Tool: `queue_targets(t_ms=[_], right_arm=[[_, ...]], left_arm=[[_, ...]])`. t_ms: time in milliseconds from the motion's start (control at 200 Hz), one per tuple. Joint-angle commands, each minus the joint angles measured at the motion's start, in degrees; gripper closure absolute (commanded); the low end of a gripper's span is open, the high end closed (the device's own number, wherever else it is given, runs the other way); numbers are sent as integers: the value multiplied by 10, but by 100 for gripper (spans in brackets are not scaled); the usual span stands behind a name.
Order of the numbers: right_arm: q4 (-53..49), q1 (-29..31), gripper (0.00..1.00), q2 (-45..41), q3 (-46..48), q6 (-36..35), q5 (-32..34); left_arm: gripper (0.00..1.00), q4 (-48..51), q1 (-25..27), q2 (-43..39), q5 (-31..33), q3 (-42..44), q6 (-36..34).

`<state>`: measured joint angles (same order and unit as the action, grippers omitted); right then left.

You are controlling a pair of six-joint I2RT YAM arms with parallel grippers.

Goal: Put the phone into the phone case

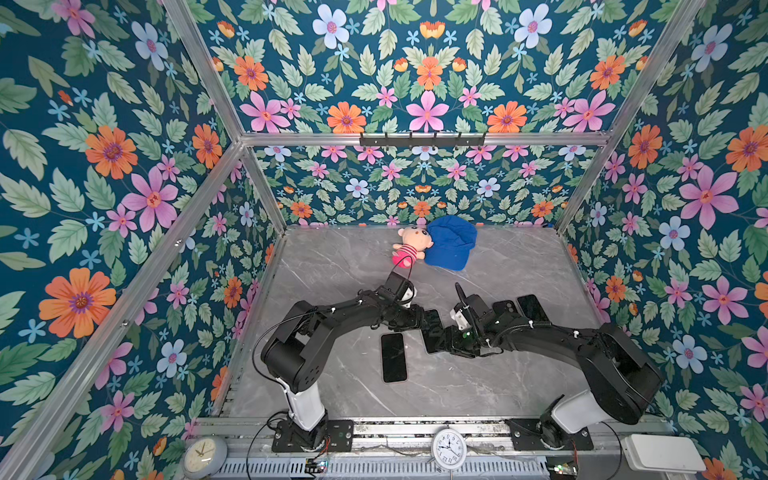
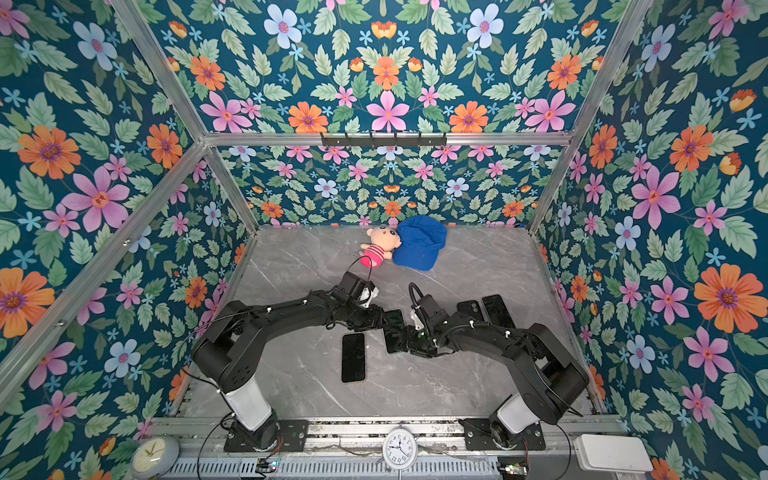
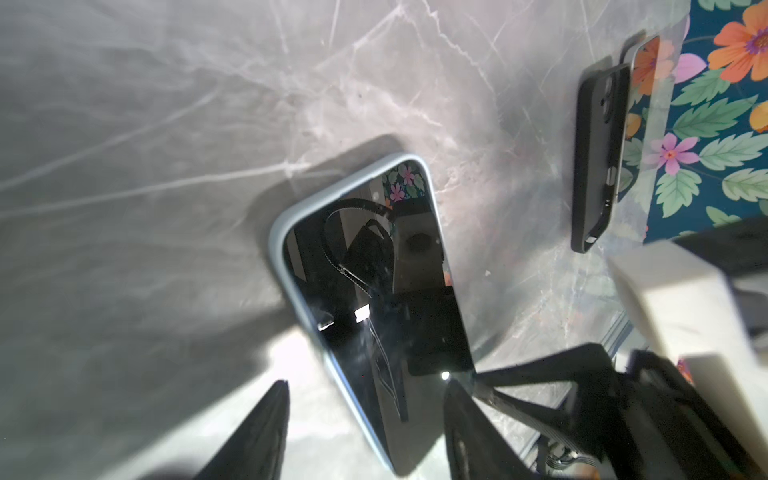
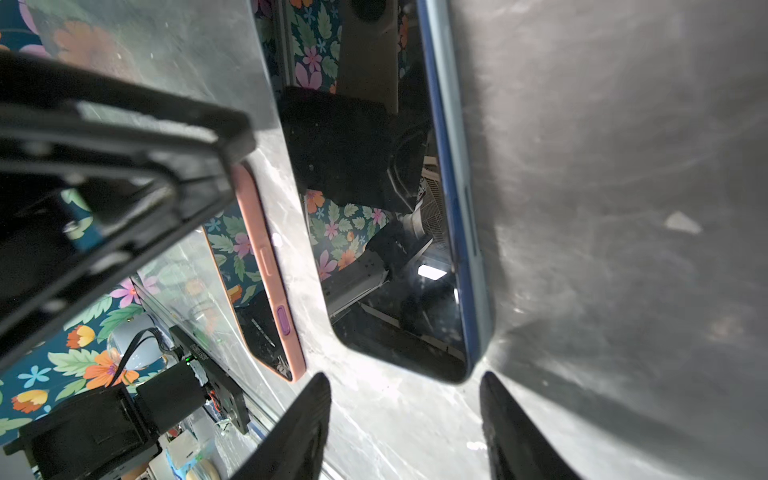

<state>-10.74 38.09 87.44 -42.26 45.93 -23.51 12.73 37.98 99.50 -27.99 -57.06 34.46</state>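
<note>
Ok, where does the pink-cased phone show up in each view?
Top view: the pink-cased phone lies screen up, just left of the blue-edged phone and nearer the front.
Top view: same place.
Left wrist: not in it.
Right wrist: its pink side edge runs beside the blue-edged phone.
Shared landmark: the blue-edged phone, seen in all four views.

Looks down past the right claw (image 4: 404,384), black fingers spread wide. Finds a blue-edged phone (image 4: 382,187) lying screen up on the grey marbled desk (image 4: 602,166), near end just ahead of the fingertips and between them; contact with either tip impossible to judge. Takes in a pink-edged phone (image 4: 266,266) near it, also flat, purple button on its side. Catches blurred black robot hardware (image 4: 116,145) covering the pink one's far end, and floral wallpaper (image 4: 50,365) beyond.
</note>
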Motion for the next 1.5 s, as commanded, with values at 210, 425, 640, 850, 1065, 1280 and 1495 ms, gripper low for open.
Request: queue_targets(t_ms=[210,425,640,850,1065,1280,1495], right_arm=[[-38,-9,41,-26,-2,10,37],[-43,-27,40,-39,-3,0,32],[-38,-30,40,-41,-1,0,29],[-29,-29,40,-37,0,4,24],[-20,-29,40,-34,4,9,22],[-8,-23,40,-28,7,15,19],[-8,-9,42,-18,0,15,26]], left_arm=[[61,72,83,-25,41,13,97],[71,73,92,-14,48,5,106],[75,70,94,4,45,6,100],[80,66,94,17,45,11,93],[86,62,94,21,49,25,88],[89,59,94,32,54,34,80],[90,68,88,34,63,38,71]])
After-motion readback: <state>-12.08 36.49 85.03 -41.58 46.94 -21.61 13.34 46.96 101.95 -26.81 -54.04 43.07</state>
